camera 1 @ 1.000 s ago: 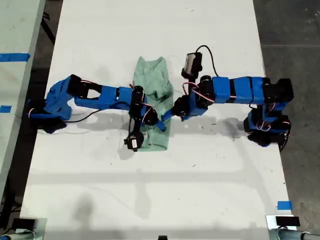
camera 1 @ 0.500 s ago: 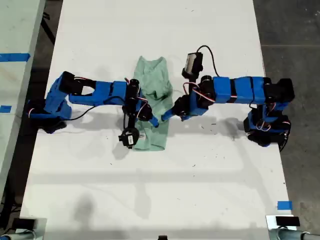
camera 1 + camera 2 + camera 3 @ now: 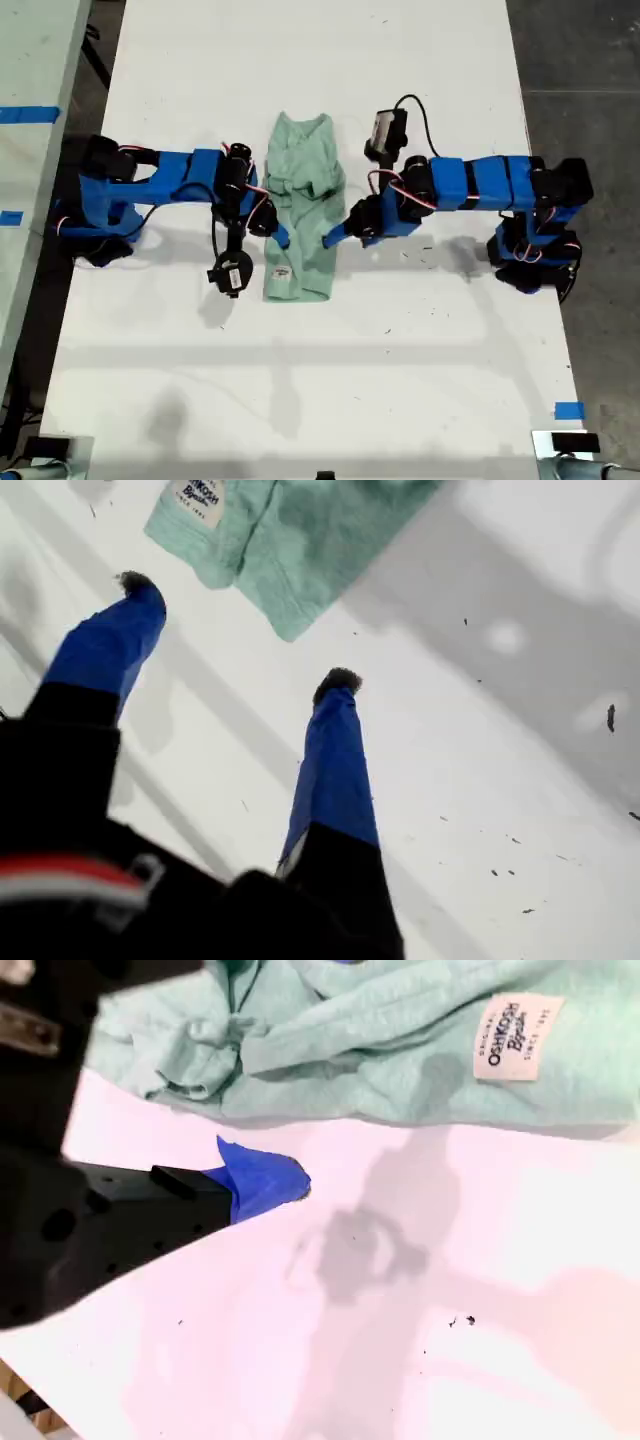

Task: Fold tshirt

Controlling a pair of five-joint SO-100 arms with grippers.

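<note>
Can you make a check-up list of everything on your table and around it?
Surface: white table, flat, with small dark specks.
Job's things: pale mint-green cloth t-shirt, folded narrow, bunched mid-way, white tag showing.
Clutter: nothing seen except a blue tape piece at the exterior view's lower right.
Grippers: my first gripper is open and empty, near a shirt corner; my second gripper shows one blue finger off the shirt, open or shut unclear.
Cables: black cable loops above the exterior view's right arm.
Surroundings: grey floor; pale second table at the exterior view's left.
</note>
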